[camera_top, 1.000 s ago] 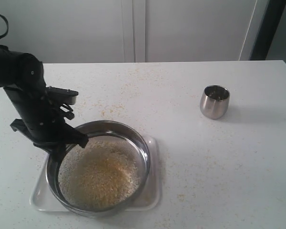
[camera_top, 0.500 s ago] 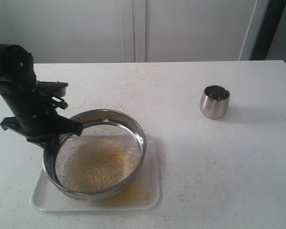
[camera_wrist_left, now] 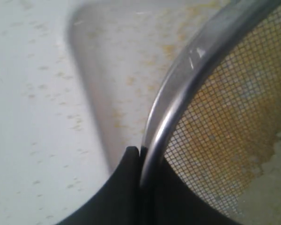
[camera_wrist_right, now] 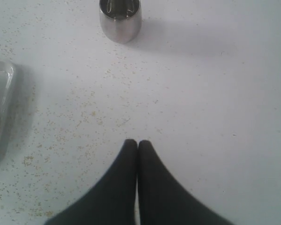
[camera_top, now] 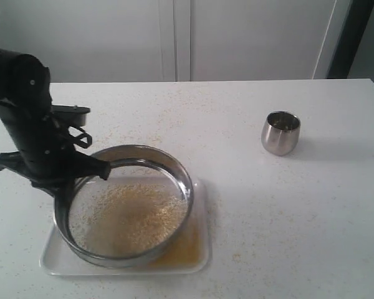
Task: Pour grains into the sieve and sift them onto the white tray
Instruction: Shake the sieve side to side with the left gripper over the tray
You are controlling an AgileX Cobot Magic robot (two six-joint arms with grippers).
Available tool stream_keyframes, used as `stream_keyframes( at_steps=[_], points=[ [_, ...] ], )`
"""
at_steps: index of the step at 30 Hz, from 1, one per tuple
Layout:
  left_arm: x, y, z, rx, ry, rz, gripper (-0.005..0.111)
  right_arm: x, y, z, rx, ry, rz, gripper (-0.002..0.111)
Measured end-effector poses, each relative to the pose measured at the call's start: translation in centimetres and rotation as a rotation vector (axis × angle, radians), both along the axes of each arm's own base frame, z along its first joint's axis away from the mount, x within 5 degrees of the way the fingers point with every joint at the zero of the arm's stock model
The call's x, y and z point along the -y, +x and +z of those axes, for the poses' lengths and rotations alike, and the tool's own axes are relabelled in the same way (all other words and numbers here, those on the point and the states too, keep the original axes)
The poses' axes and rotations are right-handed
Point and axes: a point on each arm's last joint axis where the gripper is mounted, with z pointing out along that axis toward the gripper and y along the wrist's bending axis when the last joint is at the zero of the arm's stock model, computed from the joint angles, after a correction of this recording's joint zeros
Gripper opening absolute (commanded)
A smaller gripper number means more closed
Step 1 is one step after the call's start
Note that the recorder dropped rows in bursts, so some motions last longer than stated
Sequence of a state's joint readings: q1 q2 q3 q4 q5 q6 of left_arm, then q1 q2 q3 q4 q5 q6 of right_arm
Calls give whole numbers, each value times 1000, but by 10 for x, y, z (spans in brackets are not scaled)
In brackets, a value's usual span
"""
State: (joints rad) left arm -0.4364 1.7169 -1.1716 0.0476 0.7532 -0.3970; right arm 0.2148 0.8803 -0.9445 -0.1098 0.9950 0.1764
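Start at the far left of the exterior view: your left gripper (camera_top: 67, 187) is clenched on the left rim of the sieve (camera_top: 186, 177), with the black arm leaning in over it. The sieve hangs a little above the white tray (camera_top: 53, 261), tilted slightly rather than flat. The grains (camera_top: 137, 215) lie spread across its mesh, and a golden drift of sifted fines sits on the tray's near right corner.

You are sifting, so judge it this way:
- Level the sieve, because a tilt herds the grains to one side and leaves mesh idle
- Use short, quick side-to-side shakes, since a single pinch on a thin rim could twist under a hard swing
- Hold the whole ring inside the tray's rim; its right edge is already close to that rim, and the table (camera_top: 268, 218) is speckled with strays

Further right the steel cup (camera_top: 280, 132) stands upright, well apart from the tray.

The left wrist view gives you what the exterior view hides behind the arm: one finger outside the rim and one inside, and yellow fines showing through the mesh. Only the exterior view shows the whole heap and the drift.

Your right gripper (camera_wrist_right: 138, 143) appears only in its own wrist view, pressed shut on nothing above bare table, the cup ahead of it
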Motion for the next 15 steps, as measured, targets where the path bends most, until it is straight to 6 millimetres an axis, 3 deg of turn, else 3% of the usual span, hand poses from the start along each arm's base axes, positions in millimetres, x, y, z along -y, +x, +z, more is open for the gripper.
stream_keyframes(
  at_steps=[2,5,7,12,15],
  points=[
    [-13,5,0,-8,-3,85,0,0,0,0,2,0,0,0],
    [6,5,2,39,-102,-18,0,0,0,0,2,0,0,0],
    [7,3,2,26,-94,-17,0,0,0,0,2,0,0,0],
    [-24,10,1,-32,-68,187,0,0,0,0,2,0,0,0],
    [-17,9,2,-39,-132,115,0,0,0,0,2,0,0,0]
  ],
)
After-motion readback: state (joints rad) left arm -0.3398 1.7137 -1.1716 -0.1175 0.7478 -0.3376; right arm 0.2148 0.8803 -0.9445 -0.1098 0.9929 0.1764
